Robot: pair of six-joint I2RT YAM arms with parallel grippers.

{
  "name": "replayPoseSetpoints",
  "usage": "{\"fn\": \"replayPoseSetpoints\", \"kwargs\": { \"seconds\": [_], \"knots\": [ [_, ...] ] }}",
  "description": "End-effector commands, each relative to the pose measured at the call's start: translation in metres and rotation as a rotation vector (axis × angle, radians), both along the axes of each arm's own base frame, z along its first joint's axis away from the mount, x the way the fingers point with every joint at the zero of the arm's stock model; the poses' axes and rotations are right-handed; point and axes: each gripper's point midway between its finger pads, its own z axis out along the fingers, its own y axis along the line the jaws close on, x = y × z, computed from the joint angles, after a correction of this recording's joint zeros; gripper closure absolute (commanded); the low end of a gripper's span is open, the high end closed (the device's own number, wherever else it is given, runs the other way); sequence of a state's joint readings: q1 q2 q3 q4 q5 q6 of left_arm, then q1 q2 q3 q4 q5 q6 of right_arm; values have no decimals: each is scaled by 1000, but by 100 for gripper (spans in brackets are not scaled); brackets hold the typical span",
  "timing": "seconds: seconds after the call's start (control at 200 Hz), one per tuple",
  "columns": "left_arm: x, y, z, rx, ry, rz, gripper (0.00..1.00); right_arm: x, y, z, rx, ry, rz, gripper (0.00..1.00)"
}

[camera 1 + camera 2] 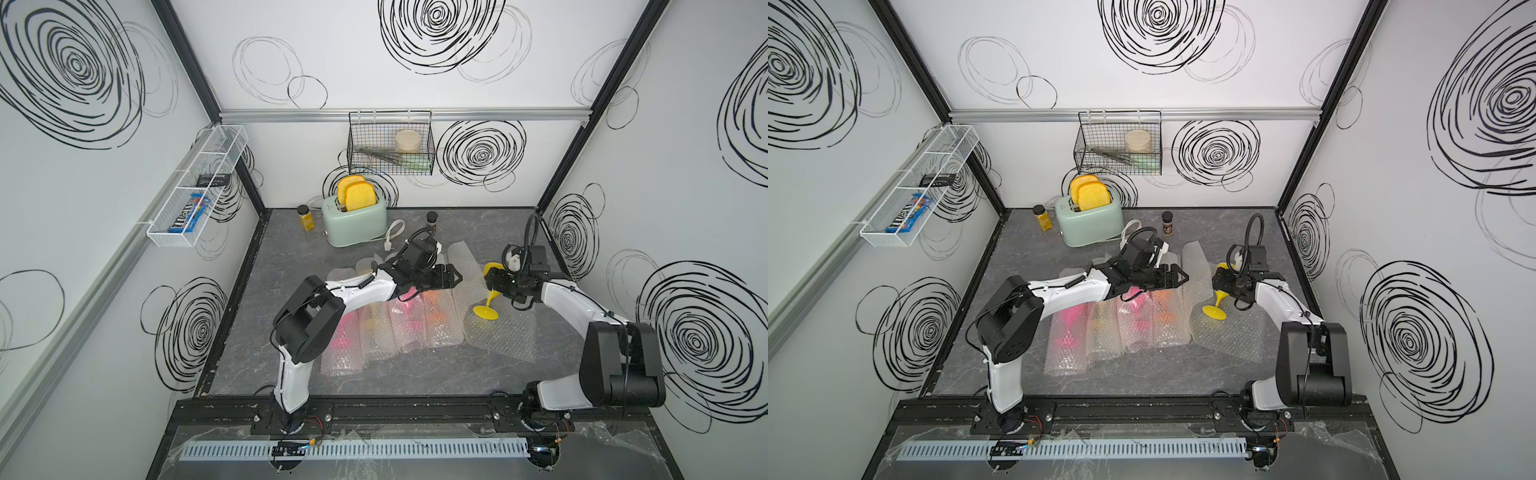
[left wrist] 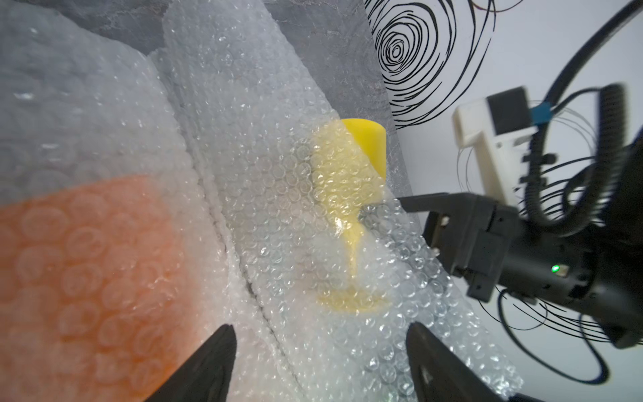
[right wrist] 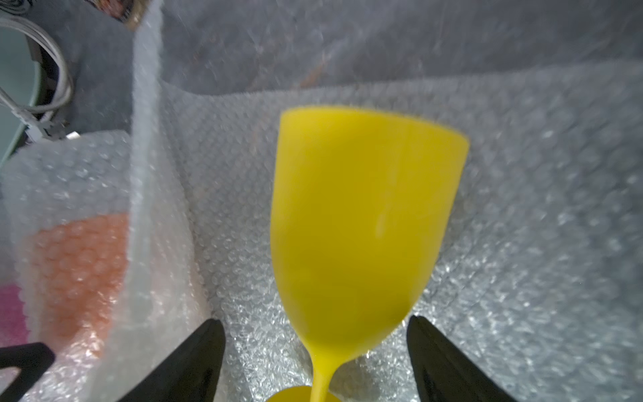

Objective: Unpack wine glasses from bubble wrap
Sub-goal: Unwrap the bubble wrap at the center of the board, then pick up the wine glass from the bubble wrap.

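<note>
Even, diffuse white light fills the cell in both top views. Shadows on the tabletop (image 1: pixel 291 266) are faint, and the wide lens splays the walls (image 1: pixel 83 249) outward toward the frame borders. Between the right gripper (image 3: pixel 313 320) fingers, the yellow goblet (image 3: pixel 362 222) is smeared by motion blur and its rim is soft. Ahead of the left gripper (image 2: pixel 320 325), the bubble wrap (image 2: pixel 278 215) sparkles with small glints. The orange wrapped goblet (image 2: pixel 87 264) beside it is out of focus.

White arms (image 1: pixel 357 291), black joints (image 1: pixel 307 320)
</note>
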State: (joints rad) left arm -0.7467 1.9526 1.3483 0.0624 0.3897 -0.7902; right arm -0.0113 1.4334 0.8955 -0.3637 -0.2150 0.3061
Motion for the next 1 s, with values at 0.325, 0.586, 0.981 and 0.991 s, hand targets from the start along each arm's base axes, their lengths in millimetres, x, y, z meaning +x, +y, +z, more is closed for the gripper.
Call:
{"fn": "replayPoseSetpoints", "kwargs": {
  "seconds": [0.325, 0.586, 0.981, 0.991],
  "knots": [
    [-11, -5, 20, -48, -19, -35, 19, 73, -25, 40, -200, -82, 209, 8],
    [-19, -11, 14, -39, 3, -57, 19, 77, -21, 17, 31, 3, 392, 11],
    [-108, -52, 37, -107, 51, -248, 19, 55, -3, -7, 137, 51, 440, 15],
    [-111, -53, 36, -114, 59, -252, 19, 54, -4, -8, 138, 54, 438, 15]
  ]
}}
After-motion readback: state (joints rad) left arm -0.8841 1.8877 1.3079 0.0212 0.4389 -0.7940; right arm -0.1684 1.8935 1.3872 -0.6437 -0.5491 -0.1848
